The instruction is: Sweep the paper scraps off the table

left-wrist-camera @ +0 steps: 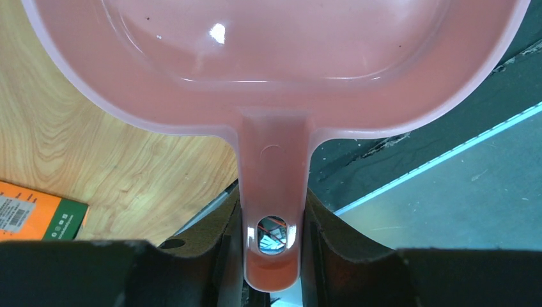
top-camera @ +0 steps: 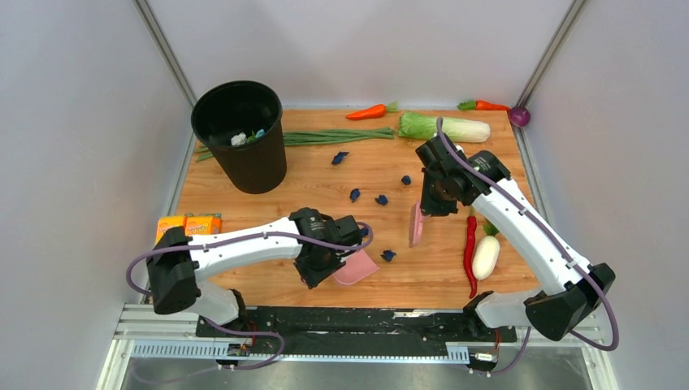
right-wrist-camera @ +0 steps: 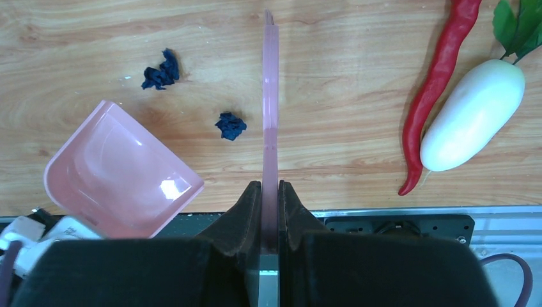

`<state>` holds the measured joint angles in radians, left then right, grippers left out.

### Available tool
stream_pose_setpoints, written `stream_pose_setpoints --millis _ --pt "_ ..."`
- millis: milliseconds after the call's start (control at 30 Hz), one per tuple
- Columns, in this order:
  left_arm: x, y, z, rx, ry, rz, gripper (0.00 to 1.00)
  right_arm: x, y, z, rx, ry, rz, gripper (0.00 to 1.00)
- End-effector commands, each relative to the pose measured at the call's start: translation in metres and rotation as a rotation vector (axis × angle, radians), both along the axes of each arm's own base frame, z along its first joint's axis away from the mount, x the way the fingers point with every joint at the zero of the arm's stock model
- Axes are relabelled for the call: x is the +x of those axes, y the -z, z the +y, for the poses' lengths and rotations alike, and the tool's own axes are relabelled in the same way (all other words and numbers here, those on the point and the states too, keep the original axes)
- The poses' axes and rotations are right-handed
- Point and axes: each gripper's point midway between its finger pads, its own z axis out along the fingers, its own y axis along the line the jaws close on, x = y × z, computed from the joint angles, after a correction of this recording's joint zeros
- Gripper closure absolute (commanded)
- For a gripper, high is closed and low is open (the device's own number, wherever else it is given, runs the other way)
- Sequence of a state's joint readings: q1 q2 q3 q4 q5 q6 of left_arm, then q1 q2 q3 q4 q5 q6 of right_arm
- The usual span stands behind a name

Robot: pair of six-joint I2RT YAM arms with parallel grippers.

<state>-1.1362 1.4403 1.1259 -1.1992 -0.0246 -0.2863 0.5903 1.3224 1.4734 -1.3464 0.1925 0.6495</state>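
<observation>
Paper scraps (top-camera: 381, 199) scattered across middle of table (top-camera: 244, 207), nearest just beside pink brush (right-wrist-camera: 270, 96) pinched in right gripper (right-wrist-camera: 270, 192), left gripper (left-wrist-camera: 271, 224) clamped on dustpan (left-wrist-camera: 275, 77) handle at near edge, bare board between, red chili (right-wrist-camera: 434, 89) and white radish (right-wrist-camera: 470, 115) close right of brush, black bin (top-camera: 241, 134) far left.

Dustpan (left-wrist-camera: 275, 64) reads as glossy, smooth pink plastic, table (right-wrist-camera: 96, 38) as matt wood-grain board, paper scraps (right-wrist-camera: 230, 125) as wrinkled matt navy paper, bin (top-camera: 244, 154) at 11 o'clock as dull black plastic.

Six crumpled navy paper scraps (top-camera: 381, 199) scattered loose across middle of wood-grain table (top-camera: 317, 183).
</observation>
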Motion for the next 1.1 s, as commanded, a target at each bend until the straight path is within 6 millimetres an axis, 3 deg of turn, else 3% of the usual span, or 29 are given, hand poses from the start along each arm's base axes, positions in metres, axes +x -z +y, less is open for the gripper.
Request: stream_pose_setpoints --millis 0,333,567,1067 --pt "-0.006 0.015 -0.012 0.03 0.072 0.017 1.0 -0.015 0.012 -0.009 -0.069 -0.033 0.069 1.0" --pt "-0.007 0.05 -0.019 0.131 0.112 0.056 1.0 -0.011 0.027 0.014 -0.05 -0.129 0.058 1.0" --pt "-0.006 0.052 -0.02 0.152 0.12 0.046 1.0 -0.004 0.025 0.029 0.001 -0.197 0.02 1.0" --pt "-0.003 0.051 -0.023 0.165 0.126 0.04 1.0 0.007 0.046 0.043 -0.035 -0.302 0.023 1.0"
